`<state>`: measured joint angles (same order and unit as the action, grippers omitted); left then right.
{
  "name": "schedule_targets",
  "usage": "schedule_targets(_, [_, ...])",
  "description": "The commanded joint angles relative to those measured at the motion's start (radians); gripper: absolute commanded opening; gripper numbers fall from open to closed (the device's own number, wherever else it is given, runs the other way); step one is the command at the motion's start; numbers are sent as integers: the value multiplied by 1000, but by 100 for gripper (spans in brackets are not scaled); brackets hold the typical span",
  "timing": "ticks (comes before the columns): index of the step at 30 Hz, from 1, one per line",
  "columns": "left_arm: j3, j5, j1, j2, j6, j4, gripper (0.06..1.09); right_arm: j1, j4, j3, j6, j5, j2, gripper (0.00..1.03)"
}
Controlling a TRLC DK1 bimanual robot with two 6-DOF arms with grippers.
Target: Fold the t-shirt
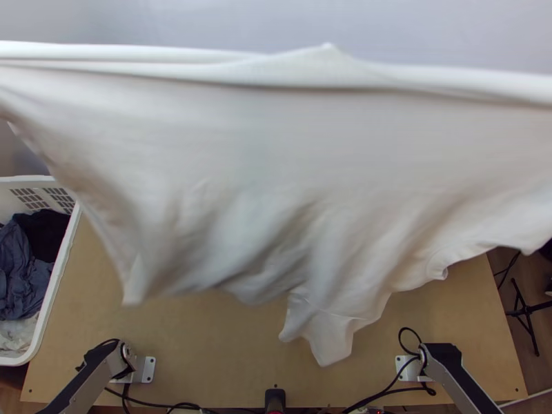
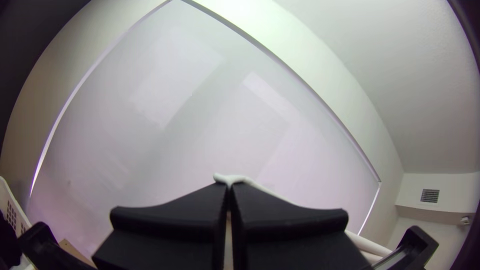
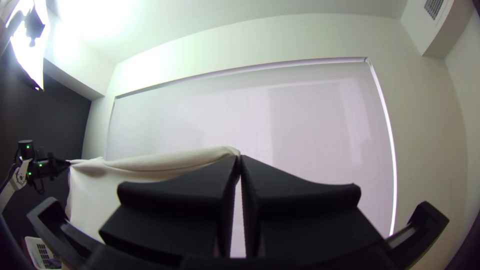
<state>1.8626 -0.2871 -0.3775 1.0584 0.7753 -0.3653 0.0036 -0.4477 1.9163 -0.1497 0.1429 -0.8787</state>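
Left gripper (image 2: 229, 185) clenched on t-shirt (image 1: 276, 145) at one upper end | right gripper (image 3: 240, 157) clenched on the other | t-shirt stretched between, draping over tabletop (image 1: 207, 345) | basket (image 1: 58, 276) beside tabletop's left edge

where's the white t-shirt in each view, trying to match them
Top view: the t-shirt stretches across the upper and middle picture, its lowest tip below centre.
Left wrist view: pinched in the left gripper, a strip running to lower right.
Right wrist view: from the right gripper leftward, hanging at lower left.
Shared landmark: the white basket, near each picture's left edge.
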Motion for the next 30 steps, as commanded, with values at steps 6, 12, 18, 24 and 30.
schedule_targets(6, [35,128,92,193,-27,120,9,15,340,-20,-63,-8,-252,3])
schedule_targets(12, [29,147,137,235,-30,120,9,102,392,67,-53,-80,-376,3])
schedule_targets(18, [30,143,150,169,-39,92,9,121,254,115,-63,-85,-301,3])
schedule_targets(24, [27,140,150,103,-50,94,9,96,83,194,-59,-85,-189,3])
schedule_targets(30, [-42,143,152,5,-38,91,9,58,-49,193,-54,-86,-65,3])
